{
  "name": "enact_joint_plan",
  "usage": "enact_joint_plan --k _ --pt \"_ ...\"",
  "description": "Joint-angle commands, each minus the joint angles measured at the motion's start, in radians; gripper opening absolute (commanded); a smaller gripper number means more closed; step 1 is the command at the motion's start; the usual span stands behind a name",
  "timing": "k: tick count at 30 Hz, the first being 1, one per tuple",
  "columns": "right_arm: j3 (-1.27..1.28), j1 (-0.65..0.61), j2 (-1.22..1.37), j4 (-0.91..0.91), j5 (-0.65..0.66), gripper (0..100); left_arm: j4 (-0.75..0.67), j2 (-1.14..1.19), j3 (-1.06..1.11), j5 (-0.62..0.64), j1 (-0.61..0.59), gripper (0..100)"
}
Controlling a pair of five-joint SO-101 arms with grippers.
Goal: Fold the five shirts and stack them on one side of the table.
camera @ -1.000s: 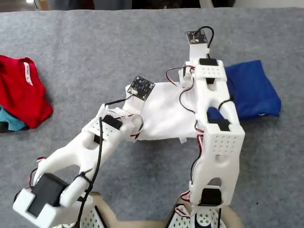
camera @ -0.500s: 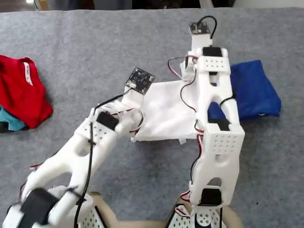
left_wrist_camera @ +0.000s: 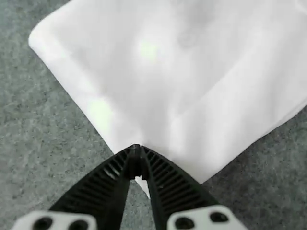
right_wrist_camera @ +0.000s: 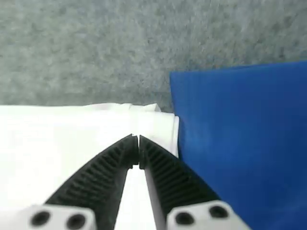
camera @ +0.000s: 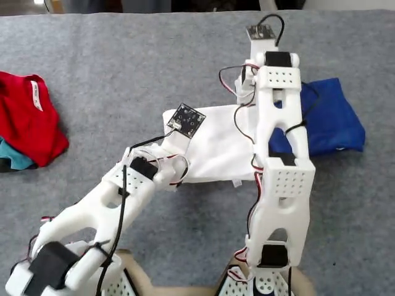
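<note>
Left end effector [left_wrist_camera: 139, 159], jaws fully closed, hovers empty over the white shirt [camera: 213, 148] near that shirt's 8 o'clock corner as seen in the high view; a sliver of white cloth shows between the fingers just behind the tips. Right end effector [right_wrist_camera: 135, 143], jaws likewise pressed together, hovers empty over the same shirt near its 1 o'clock corner, where a small folded lip of fabric lies just beyond the tips. The white shirt lies flat near the middle of the grey bench [camera: 123, 61], spread between the two arms. A folded blue shirt [camera: 330, 117] lies at its 3 o'clock side, its edge touching the white cloth beside the right end effector. Well apart, at the bench's 9 o'clock edge, a red shirt [camera: 31, 117] lies crumpled over a teal shirt [camera: 12, 161].
</note>
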Motion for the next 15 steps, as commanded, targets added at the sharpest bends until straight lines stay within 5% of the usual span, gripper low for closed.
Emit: enact_joint_plan --k 1,8,15 --pt "0.018 -0.009 0.031 -0.071 -0.032 1.4 -0.037 0.092 -0.025 0.003 0.005 3" --pt "-0.024 -0.011 0.134 -0.097 -0.097 1.4 -0.043 0.129 -0.076 -0.003 0.013 3" --pt "-0.16 0.02 0.108 0.086 -0.112 1.4 -0.021 0.127 -0.136 -0.005 -0.01 3"
